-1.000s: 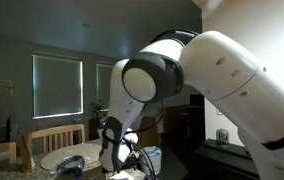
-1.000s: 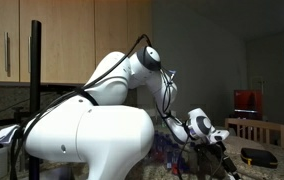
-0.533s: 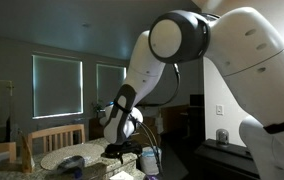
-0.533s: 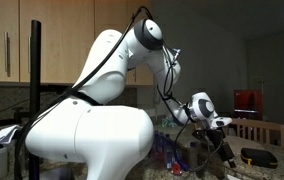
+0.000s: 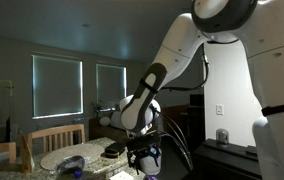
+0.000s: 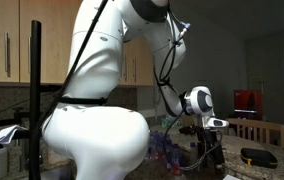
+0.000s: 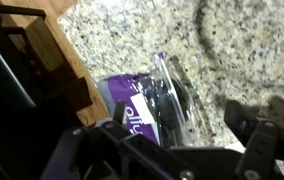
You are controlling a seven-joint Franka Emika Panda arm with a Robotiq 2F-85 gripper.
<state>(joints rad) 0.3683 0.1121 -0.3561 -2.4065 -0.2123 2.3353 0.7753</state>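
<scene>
My gripper (image 7: pixel 182 125) hangs just above a speckled granite countertop (image 7: pixel 242 50). Its two dark fingers stand wide apart and open. Between and beneath them lies a purple card package (image 7: pixel 132 100) with a clear plastic blister over a dark item (image 7: pixel 167 95). The left finger is over the purple card and the right finger is over bare granite. In both exterior views the gripper (image 5: pixel 142 155) (image 6: pixel 207 150) points down at the counter, and the room is dim.
A wooden block or board edge (image 7: pixel 42 55) lies left of the package. Wooden chairs (image 5: pixel 52 138) and a round placemat with a dark object (image 5: pixel 70 163) stand behind. A black pole (image 6: pixel 34 90) and wall cabinets (image 6: pixel 2 40) are near the robot's base.
The arm has drawn back and its upper links have lifted. The gripper has swung sideways and turned to point down over the counter.
</scene>
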